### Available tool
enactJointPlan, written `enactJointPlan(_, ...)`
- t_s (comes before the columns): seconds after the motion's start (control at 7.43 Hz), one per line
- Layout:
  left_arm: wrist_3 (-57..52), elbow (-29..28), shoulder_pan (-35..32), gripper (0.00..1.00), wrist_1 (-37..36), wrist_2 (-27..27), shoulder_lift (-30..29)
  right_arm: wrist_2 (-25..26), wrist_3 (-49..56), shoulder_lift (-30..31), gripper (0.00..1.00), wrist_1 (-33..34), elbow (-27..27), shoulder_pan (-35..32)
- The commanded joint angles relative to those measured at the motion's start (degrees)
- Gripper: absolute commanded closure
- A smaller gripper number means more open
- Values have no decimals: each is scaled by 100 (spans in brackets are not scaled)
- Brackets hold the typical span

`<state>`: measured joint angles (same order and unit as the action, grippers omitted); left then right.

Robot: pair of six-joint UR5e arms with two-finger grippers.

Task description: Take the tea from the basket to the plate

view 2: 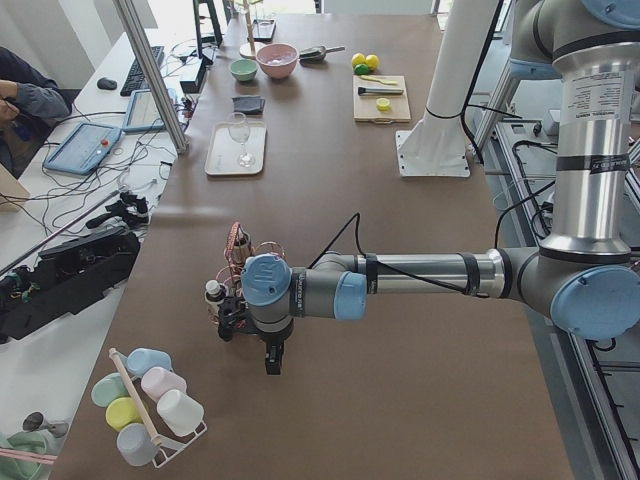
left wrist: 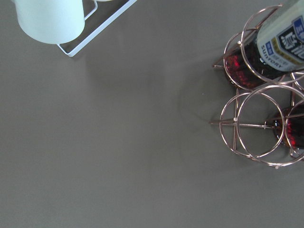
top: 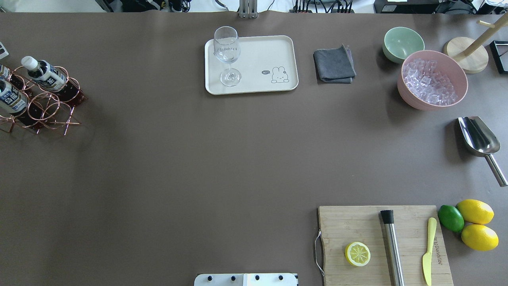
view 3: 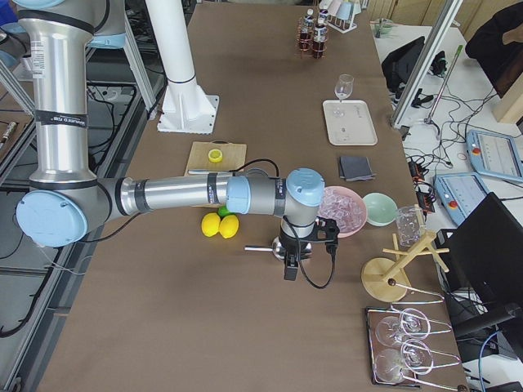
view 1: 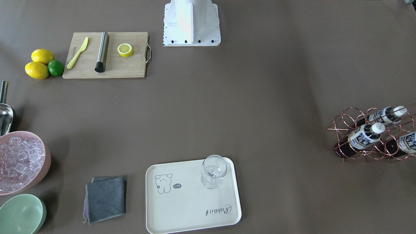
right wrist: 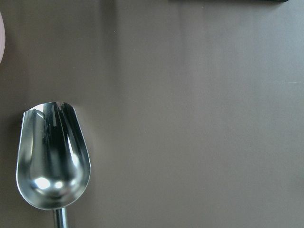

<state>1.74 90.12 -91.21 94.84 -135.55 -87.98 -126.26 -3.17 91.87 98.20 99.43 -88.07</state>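
Observation:
Three tea bottles lie in the rose-gold wire basket [view 1: 351, 118] at the table's left end; one [view 1: 365, 136] is nearest the front, and another shows in the overhead view [top: 43, 73]. The left wrist view shows the basket's rings [left wrist: 259, 126] and a bottle [left wrist: 280, 42]. The cream plate [view 1: 182, 208] lies at the far middle edge [top: 258, 51]. My left gripper [view 2: 272, 362] hangs beside the basket [view 2: 238, 245], apart from it. My right gripper [view 3: 288, 268] hangs over the steel scoop [view 3: 276, 245]. I cannot tell whether either is open or shut.
A wine glass [view 1: 213, 170] stands on the plate. A grey cloth [view 1: 105, 198], mint bowl [view 1: 21, 213] and pink bowl of ice [view 1: 22, 161] lie on the right side. A cutting board [view 1: 107, 55] holds a lemon half. A mug rack [view 2: 140, 410] stands near the basket.

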Motion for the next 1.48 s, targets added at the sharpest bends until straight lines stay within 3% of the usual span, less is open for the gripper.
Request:
enactJointPlan(0.0,-1154,277,-29,2,-650,37,70,4,-8,-2,0,-2,-11,0)
enactJointPlan(0.54,-3527,340,-196,2,-1257,195,-394,5,-9,24,0,-186,-46,0)
enactJointPlan(0.81,-4528,348,-196,2,-1258,573,-728,48,-9,-11,0,-309,-186,0)
enactJointPlan(1.35,-5780,813,-73,2,-1258,512,-1097,48,-9,-2,0,-319,-170,0)
